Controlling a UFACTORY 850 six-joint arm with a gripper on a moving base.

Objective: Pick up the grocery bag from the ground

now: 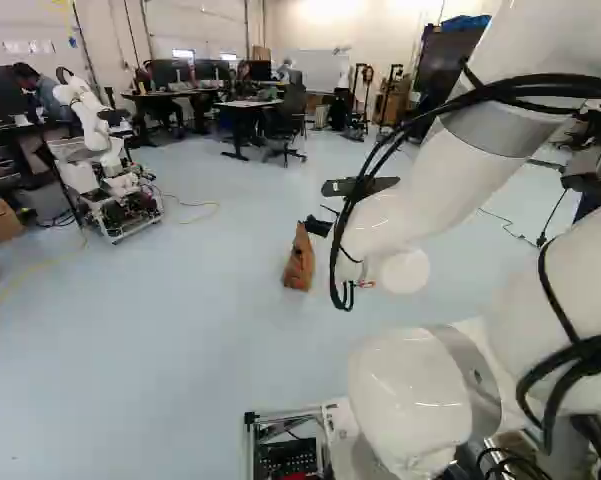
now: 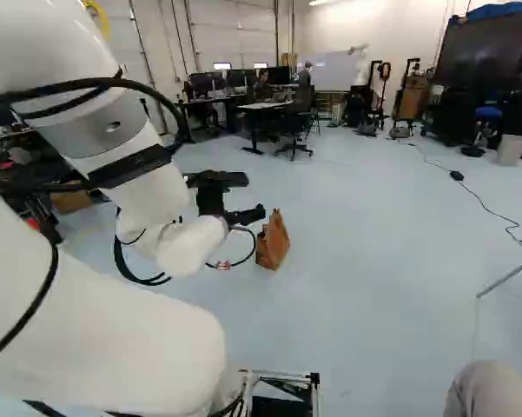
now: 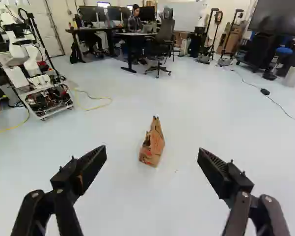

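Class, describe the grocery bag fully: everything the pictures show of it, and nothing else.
The bag is brown and looks like paper, crumpled, with reddish markings low on its side. It stands upright on the pale floor, narrowing to a ragged, uneven top. No handles can be made out, and its contents are hidden. In the wrist view it appears ahead of the open gripper, in the gap between the fingers; neither finger touches it. Only the floor does.

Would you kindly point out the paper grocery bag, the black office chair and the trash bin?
Paper grocery bag (image 3: pixel 153 148): wrist view, its side.
Black office chair (image 3: pixel 165 31): wrist view, its backrest.
Trash bin (image 2: pixel 511 150): right base view, its side.
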